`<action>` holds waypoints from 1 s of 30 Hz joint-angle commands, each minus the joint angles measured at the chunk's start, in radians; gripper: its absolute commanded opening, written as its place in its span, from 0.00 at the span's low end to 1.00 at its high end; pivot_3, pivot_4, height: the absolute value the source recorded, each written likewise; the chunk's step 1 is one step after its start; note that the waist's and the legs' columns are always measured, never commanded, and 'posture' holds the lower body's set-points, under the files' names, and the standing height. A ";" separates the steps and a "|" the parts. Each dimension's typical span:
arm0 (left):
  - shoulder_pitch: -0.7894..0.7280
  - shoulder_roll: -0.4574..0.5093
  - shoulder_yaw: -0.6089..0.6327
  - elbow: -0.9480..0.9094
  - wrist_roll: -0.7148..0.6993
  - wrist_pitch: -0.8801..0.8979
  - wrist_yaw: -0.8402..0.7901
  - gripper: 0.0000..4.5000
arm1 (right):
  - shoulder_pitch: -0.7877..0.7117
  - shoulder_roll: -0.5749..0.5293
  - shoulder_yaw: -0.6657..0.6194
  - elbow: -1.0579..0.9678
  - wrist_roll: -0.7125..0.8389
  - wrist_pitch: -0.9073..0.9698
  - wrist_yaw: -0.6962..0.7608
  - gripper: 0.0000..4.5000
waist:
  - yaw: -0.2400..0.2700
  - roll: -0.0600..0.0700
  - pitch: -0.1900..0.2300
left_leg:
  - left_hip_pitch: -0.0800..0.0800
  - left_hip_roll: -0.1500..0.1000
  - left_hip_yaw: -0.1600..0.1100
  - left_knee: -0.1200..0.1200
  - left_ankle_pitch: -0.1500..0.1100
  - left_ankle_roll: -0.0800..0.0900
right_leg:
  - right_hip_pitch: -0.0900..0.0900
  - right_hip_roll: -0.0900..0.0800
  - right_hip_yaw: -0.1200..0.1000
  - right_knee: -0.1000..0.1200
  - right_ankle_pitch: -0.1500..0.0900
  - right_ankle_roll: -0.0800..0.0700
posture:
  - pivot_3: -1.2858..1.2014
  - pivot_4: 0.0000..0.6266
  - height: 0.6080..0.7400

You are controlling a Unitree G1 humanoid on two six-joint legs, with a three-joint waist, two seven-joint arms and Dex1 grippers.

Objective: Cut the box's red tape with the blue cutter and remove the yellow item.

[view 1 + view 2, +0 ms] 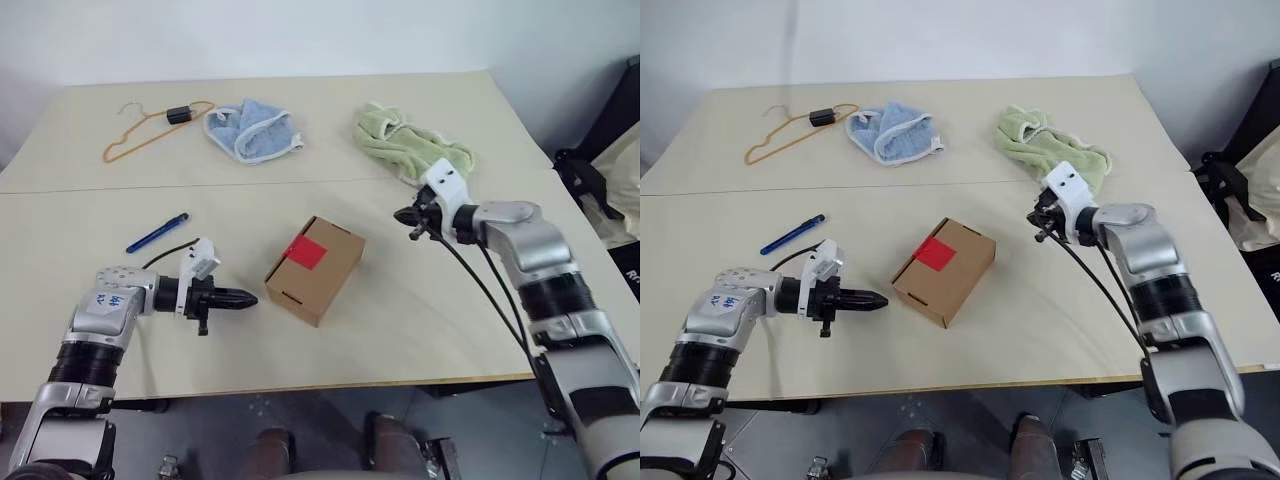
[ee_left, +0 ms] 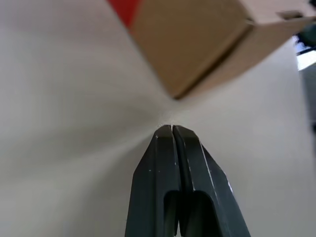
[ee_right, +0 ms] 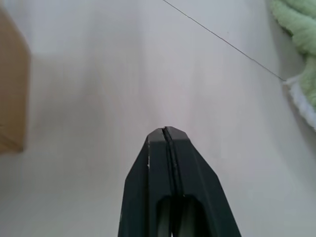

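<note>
Both tools, left tool [image 1: 245,299] and right tool [image 1: 405,214], are closed and empty; blue cutter [image 1: 156,233] lies untouched, so a hurried grab may knock it away from the box [image 1: 315,269].

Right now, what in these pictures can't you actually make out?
- The box's contents: flaps closed under the red tape, so nothing inside shows in the head views.
- The blue cutter's tip: too small in the head views.
- The black object on the orange hanger: too small to identify.
- The box in the left wrist view: blurred, cut off by the edge.
</note>
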 commanded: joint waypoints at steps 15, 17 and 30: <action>0.011 -0.158 0.065 -0.063 -0.100 0.020 0.289 0.01 | 0.084 0.006 0.045 -0.279 -0.011 0.169 0.325 0.00 | 0.008 0.001 0.000 | 0.000 0.000 0.000 0.001 0.000 -0.001 | -0.001 0.000 0.001 0.001 0.000 0.000 | 0.52 0.24 1.00; -0.026 -0.183 0.062 -0.003 -0.085 -0.033 0.305 0.01 | 0.144 -0.031 0.037 -0.423 0.014 0.254 0.327 0.00 | 0.011 0.001 0.000 | 0.000 0.000 0.000 0.002 0.000 -0.001 | -0.001 0.000 0.001 0.001 0.000 0.000 | 0.52 0.24 1.00; -0.310 -0.368 -0.057 0.386 0.036 -0.248 0.211 0.01 | 0.398 -0.145 -0.048 -1.017 0.146 0.656 0.188 0.00 | 0.047 0.000 0.001 | -0.003 -0.001 0.002 0.011 -0.001 0.001 | -0.001 0.000 0.002 0.002 0.002 0.001 | 0.52 0.24 1.00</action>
